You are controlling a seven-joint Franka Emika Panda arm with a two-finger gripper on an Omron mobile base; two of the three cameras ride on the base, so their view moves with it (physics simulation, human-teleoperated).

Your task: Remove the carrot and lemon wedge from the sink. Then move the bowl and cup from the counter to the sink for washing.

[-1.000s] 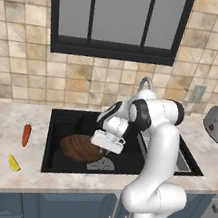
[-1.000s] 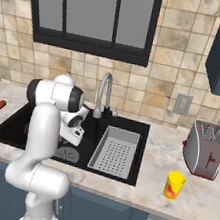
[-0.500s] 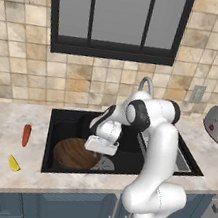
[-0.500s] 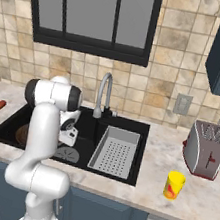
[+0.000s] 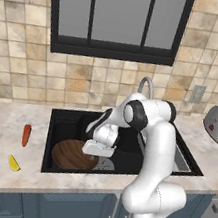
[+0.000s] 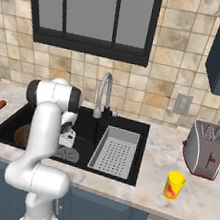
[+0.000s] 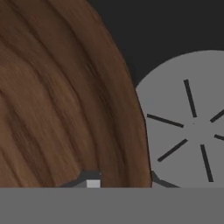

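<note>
Beige marbled counter (image 5: 6, 128) over dark blue cabinets, tan tiled wall and dark window behind, black sink (image 5: 63, 118) set into the stone. Claw (image 5: 96, 155) reaching down low inside the sink, right at the near edge of the bowl (image 5: 72, 155). In the hand view, bowl's brown rim (image 7: 65, 96) running between the two fingertips (image 7: 92, 183), one tip inside the rim and one outside by the grey drain (image 7: 188, 122); jaws narrow about that rim, though cannot tell whether pinching or just let go. Bowl resting on the sink floor, just left of the claw, beside the drain. Carrot (image 5: 25, 135) out on the counter well left of the claw, lemon wedge (image 5: 14, 163) nearer the front edge below it. Cup (image 6: 174, 185) standing on the counter far to the claw's right, past the grey tray (image 6: 116, 151), near the toaster (image 6: 209, 149). Faucet (image 6: 103, 93) behind the claw.
</note>
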